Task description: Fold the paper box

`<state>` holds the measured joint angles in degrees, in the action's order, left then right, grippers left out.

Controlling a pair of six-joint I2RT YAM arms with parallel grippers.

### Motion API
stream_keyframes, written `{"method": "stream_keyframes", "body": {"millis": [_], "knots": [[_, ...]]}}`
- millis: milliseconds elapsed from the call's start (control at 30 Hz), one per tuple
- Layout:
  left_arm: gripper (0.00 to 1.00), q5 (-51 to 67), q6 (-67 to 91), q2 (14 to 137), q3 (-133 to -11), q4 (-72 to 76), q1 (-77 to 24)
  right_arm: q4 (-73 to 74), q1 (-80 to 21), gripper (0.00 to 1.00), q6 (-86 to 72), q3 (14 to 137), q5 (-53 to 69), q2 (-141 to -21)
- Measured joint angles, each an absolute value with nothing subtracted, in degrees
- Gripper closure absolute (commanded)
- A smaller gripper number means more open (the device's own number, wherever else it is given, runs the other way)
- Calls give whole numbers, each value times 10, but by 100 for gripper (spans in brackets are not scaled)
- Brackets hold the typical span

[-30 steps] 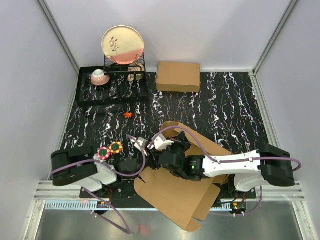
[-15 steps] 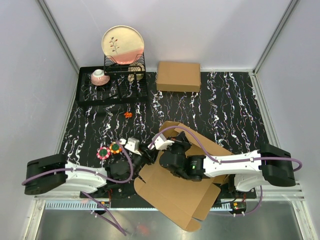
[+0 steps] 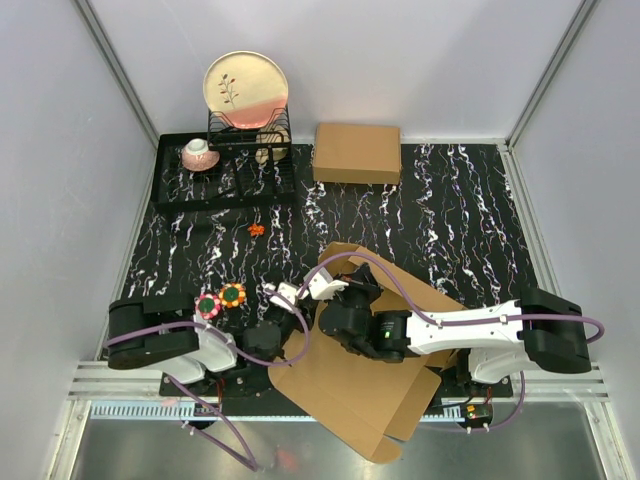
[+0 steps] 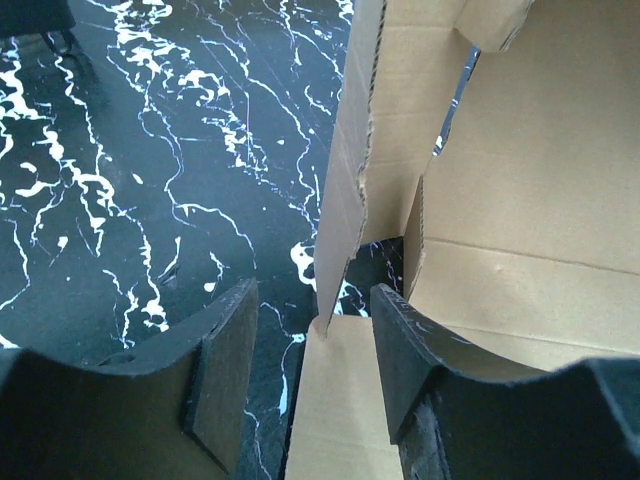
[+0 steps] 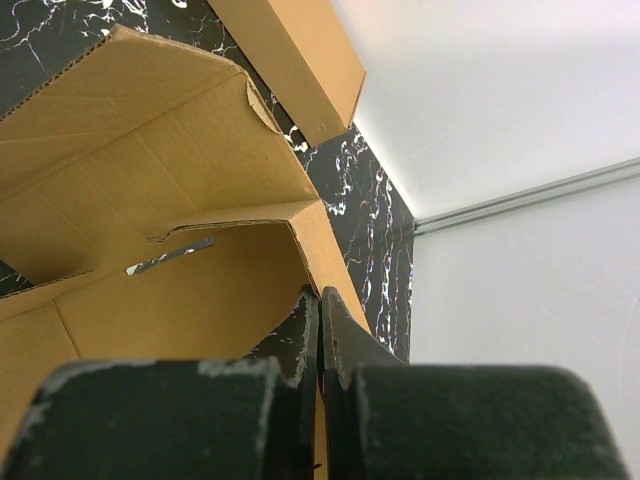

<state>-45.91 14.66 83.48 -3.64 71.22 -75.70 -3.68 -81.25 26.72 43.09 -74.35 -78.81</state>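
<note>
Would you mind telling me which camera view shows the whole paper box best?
The top external view: it shows the paper box nearly whole, the right arm crossing it. The left wrist view shows just a raised flap edge inside the open left pincer; the right wrist view, only raised walls.

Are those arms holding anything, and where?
The right end effector pinches the paper box by a raised flap's edge. The left end effector is open around another flap, not gripping.
</note>
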Motion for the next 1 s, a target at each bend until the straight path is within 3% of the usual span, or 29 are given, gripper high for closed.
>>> {"method": "stream_keyframes", "body": {"millis": [300, 433, 567, 700, 1000], "knots": [[49, -459, 99, 853, -67, 735, -737, -37, -813, 100, 267, 431, -743, -788], [58, -450, 89, 868, -87, 738, -717, -37, -813, 100, 267, 431, -741, -788], [85, -437, 90, 892, -103, 740, -704, -37, -813, 100, 267, 431, -740, -789], [100, -420, 97, 902, -105, 743, -702, -37, -812, 100, 268, 431, -741, -791], [100, -386, 154, 890, -84, 755, -703, -55, -812, 100, 284, 429, -744, -795]]}}
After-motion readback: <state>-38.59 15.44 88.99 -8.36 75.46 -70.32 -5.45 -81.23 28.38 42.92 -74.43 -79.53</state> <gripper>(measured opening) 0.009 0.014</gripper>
